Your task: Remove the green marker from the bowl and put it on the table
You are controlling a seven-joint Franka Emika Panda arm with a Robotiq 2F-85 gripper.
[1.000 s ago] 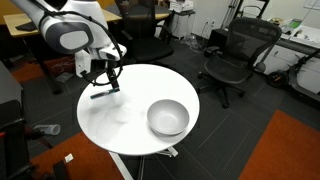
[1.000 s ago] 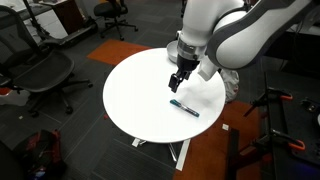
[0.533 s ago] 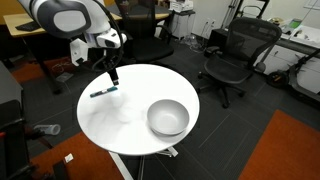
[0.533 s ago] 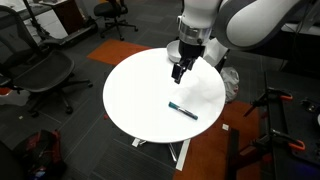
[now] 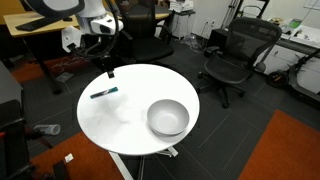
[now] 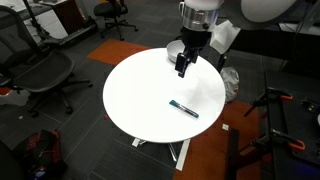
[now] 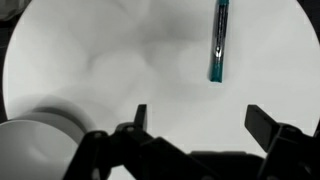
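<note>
The round white worktop [image 5: 125, 125] is mostly bare and open from above. Only a matte white bowl [image 5: 168, 118] and a short teal-green marker [image 5: 104, 92], well apart, occupy it.

Arm [image 6: 198, 20]: glossy white rounded shells. Claw [image 7: 200, 120]: matte black, two blocky fingers [image 7: 262, 122], dark wrist mount.

No legible text, labels or signs.

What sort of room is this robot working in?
Likely an office or lab: black swivel chairs, wooden desks behind, and a round white table in the middle.
</note>
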